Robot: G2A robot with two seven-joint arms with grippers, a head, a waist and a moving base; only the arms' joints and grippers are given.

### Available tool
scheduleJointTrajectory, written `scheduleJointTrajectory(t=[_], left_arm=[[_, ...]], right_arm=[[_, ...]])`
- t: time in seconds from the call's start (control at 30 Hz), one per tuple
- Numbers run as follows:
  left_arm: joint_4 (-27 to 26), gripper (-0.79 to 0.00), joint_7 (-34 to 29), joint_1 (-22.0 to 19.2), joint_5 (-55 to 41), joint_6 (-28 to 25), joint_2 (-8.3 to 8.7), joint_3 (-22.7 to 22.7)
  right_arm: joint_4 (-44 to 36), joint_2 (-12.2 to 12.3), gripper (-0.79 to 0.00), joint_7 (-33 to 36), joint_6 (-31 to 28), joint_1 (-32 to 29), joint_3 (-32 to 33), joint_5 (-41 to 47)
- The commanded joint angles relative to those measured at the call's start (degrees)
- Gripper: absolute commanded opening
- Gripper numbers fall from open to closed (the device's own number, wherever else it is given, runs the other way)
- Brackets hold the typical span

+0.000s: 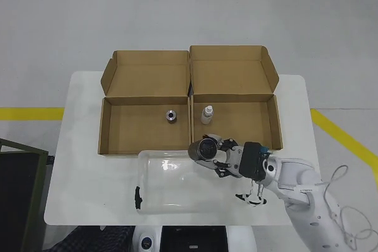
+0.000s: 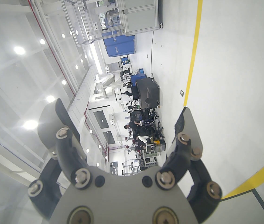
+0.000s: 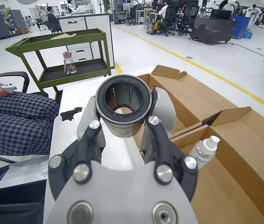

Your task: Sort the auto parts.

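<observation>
Top view: the right gripper [image 1: 211,153] clamps a dark cylindrical bearing [image 1: 204,149] over the far edge of a clear tray [image 1: 176,189], just beside the right box's [image 1: 276,126] near wall. A white bottle [image 1: 206,113] stands in that box, and a small metal part [image 1: 169,116] lies in the left box [image 1: 101,126]. Left wrist view: the left gripper [image 2: 122,114] is spread wide and empty. Right wrist view: both fingers press the bearing's sides.

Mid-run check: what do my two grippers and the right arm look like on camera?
The left gripper and right gripper match: a grey metal base plate, black linkages with silver bolts, and pale grey fingers lined with black pads. The right arm has a white shell with a dark wrist module. A thin pale cable loops beside it.
</observation>
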Motion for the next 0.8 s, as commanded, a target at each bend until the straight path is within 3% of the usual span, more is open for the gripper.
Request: scheduleJointTrajectory(t=[0.0,0.33,0.77], left_arm=[[0.0,0.000,0.0,0.0,0.0,0.0,0.00,0.0],[0.0,0.000,0.0,0.0,0.0,0.0,0.00,0.0],[0.0,0.000,0.0,0.0,0.0,0.0,0.00,0.0]], right_arm=[[0.1,0.0,-0.785,-0.2,0.0,0.1,0.0,0.2],[1.5,0.0,-0.785,0.6,0.8,2.0,-2.1,0.0],[4.7,-0.8,-0.785,5.1,3.7,9.0,-8.3,-1.3]])
